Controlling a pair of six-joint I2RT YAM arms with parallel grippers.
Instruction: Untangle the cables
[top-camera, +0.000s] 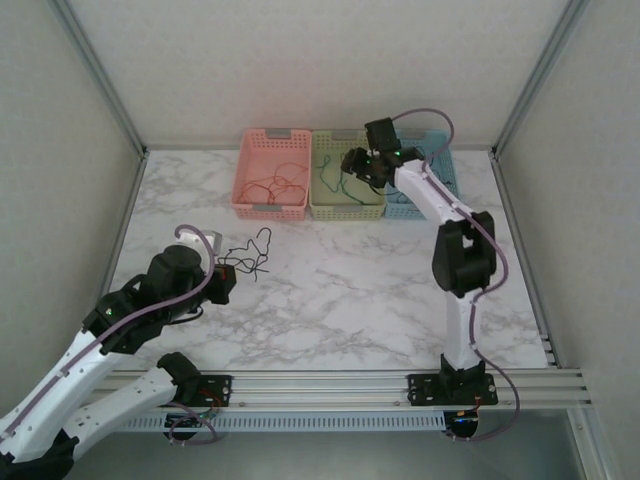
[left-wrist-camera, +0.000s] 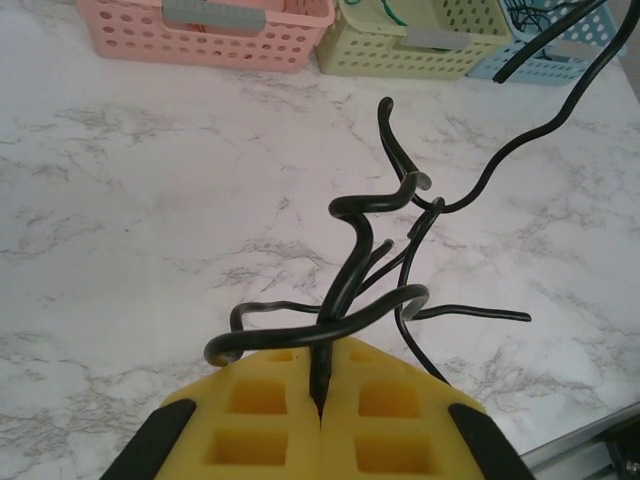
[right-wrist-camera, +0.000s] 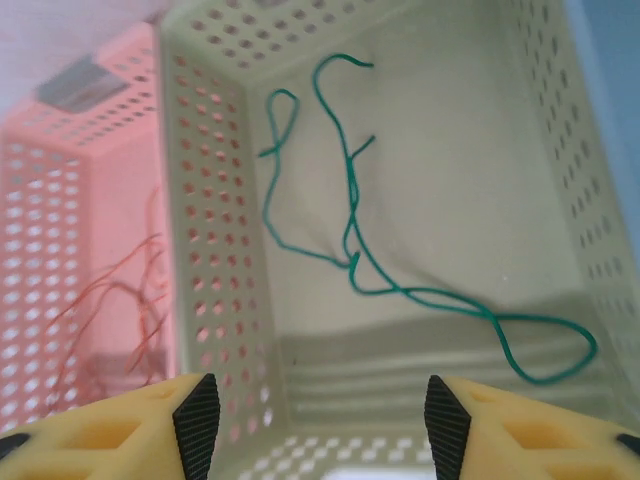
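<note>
Rail (top-camera: 330, 380) of ribbed aluminium runs along the near edge at 6 o'clock and carries both arm bases. Left gripper (left-wrist-camera: 320, 400), at 8 o'clock on the table, has its yellow, square-pocketed pads pressed together on the black cables (left-wrist-camera: 352, 275). These are glossy, round-sectioned, kinked strands that rise from the seam between the pads and loop out ahead of them.

Table (top-camera: 350, 290) is smooth, in a white marble pattern with grey veining.

At 12 o'clock three perforated plastic baskets stand close side by side: pink basket (top-camera: 262, 140), green basket (top-camera: 328, 142) and blue basket (top-camera: 448, 175). Right gripper (right-wrist-camera: 320, 410) hangs over the green basket, its jaws spread with nothing between them. Green cables (right-wrist-camera: 353, 205) lie loosely curled on that basket's floor. Red cables (top-camera: 275, 187) lie in a thin tangle in the pink basket.

Matte off-white panels (top-camera: 330, 60) in metal framing close the left, right and far sides.
</note>
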